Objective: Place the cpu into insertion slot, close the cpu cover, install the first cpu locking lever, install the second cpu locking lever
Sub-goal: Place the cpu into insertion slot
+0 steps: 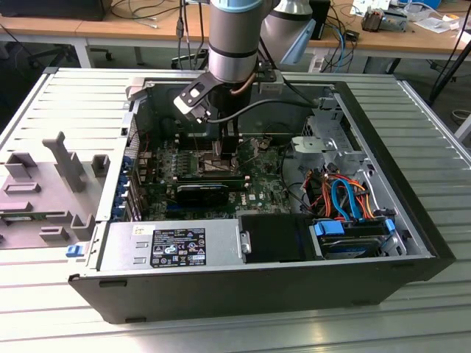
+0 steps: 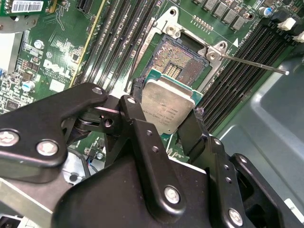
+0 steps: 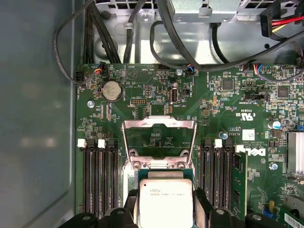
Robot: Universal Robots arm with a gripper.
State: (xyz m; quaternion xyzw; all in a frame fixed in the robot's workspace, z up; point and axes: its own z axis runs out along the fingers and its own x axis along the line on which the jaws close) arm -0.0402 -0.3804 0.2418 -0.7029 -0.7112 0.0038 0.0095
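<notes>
The big black computer case [image 1: 221, 294] lies open, and the arm reaches down into it. Under the arm is the green board [image 3: 223, 109]. The gripper [image 2: 168, 100] is squeezed onto the chip [image 3: 165, 205], pinching it by two edges. The silver cover [image 3: 159, 123] sits just past the fingertips, flipped open. The slot [image 2: 183, 59] lies right below and a bit ahead of the gripper, so the chip hangs over its near edge and is not in yet. I think the worst thing would be the chip going down crooked or off to one side. Then it could bend the tiny gold pins in the slot. It could also slip out if the pinch is weak. The fingers are close to the long black slots on both sides and might bump them. A thin metal lever [image 2: 251, 64] sticks out beside the slot and could get caught. For writing, there is a black sticker [image 1: 179, 248] on the silver box far from the gripper, a white bar-code label [image 2: 28, 5], white letters [image 3: 251, 154] on the board, and faint print on the chip top.
</notes>
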